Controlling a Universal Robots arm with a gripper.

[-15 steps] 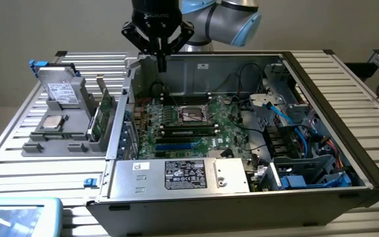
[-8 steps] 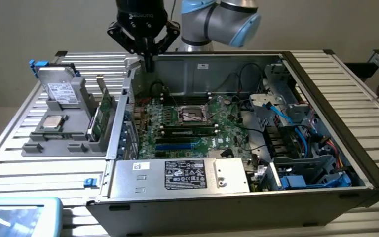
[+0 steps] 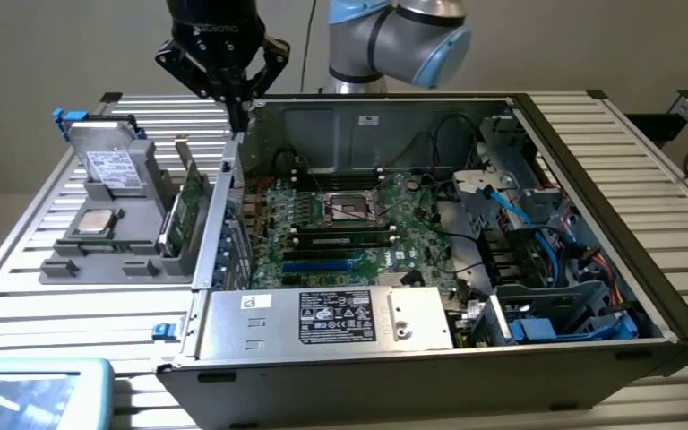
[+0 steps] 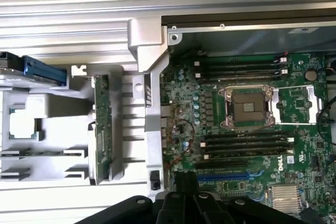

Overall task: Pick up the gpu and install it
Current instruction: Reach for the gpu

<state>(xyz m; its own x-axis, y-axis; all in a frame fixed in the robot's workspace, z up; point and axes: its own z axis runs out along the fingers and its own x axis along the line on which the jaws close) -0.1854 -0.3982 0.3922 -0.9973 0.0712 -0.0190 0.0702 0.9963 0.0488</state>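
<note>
Ext. view, L to R: silver drive box [image 3: 111, 166] and CPU chip [image 3: 96, 221] sit in a grey holder [image 3: 75, 264]. The gpu [image 3: 189, 204] stands on edge in the holder's slot nearest the PC case [image 3: 440, 367], just beside its wall. Above that wall hangs the gripper [image 3: 239, 121], claw pinched closed, empty, apart from the gpu. Green motherboard [image 3: 410, 193] lies inside the open case, robot arm [image 3: 398, 36] behind.
</note>
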